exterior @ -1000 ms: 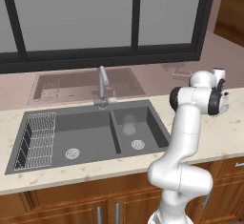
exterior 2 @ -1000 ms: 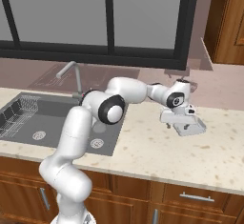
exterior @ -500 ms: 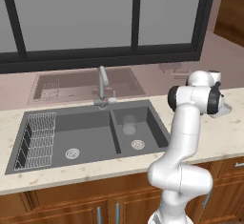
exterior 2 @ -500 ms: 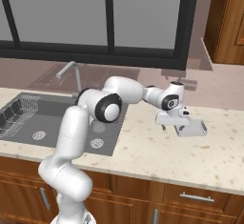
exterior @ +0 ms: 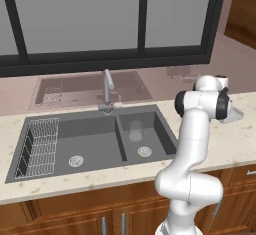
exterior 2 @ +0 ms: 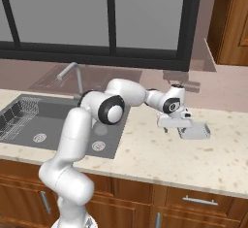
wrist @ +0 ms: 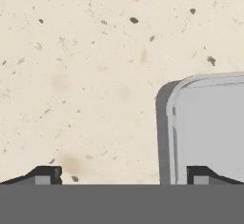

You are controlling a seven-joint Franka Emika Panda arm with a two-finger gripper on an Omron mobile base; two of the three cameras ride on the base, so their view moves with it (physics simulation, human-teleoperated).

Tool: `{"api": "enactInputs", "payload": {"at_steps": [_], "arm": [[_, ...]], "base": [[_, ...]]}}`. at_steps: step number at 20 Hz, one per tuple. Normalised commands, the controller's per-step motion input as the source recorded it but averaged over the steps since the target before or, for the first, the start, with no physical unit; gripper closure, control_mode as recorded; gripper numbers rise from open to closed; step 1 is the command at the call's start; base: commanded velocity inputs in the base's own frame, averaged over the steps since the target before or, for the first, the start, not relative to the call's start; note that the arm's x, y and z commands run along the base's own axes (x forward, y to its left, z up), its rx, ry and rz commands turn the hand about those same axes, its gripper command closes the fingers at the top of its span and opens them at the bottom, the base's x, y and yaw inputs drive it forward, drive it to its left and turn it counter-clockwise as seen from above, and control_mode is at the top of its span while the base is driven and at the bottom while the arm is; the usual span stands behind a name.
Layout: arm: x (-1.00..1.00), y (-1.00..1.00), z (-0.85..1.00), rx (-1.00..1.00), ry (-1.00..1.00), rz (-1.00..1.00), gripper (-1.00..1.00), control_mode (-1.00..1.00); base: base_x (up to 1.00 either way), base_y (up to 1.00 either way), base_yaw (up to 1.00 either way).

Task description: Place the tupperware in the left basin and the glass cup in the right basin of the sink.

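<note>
**Colours on the counter and in the sink**

The counter (exterior 2: 145, 159) is cream stone, speckled with small brown and dark flecks. The tupperware (exterior 2: 193, 131) is whitish-grey and faintly see-through — in the hand view (wrist: 209, 127) it reads pale blue-grey with a lighter rim. The sink (exterior: 95, 141) is matte dark grey; its wire rack (exterior: 39, 146) and faucet (exterior: 107, 86) are silver. The glass cup (exterior: 135, 131) is clear, faintly grey. The cabinets (exterior 2: 203, 203) are warm brown wood — the window frame (exterior: 142, 14) black.

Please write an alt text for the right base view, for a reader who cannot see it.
The white robot arm reaches right over a speckled beige counter, its gripper hanging above one end of the tupperware. The dark sink lies to the left, below a window.
</note>
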Motion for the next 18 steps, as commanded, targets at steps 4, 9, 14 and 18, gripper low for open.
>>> {"api": "enactInputs", "payload": {"at_steps": [4,9,14,18], "arm": [[0.12,0.0,-0.09,0.0,0.0,0.0,1.0,-1.0],[0.01,0.0,0.0,0.0,0.0,0.0,1.0,-1.0],[0.0,0.0,0.0,0.0,0.0,0.0,1.0,-1.0],[-0.04,0.0,0.15,0.0,0.0,0.0,1.0,-1.0]], "base": [[0.0,0.0,0.0],[0.0,0.0,0.0],[0.0,0.0,0.0],[0.0,0.0,0.0]]}}
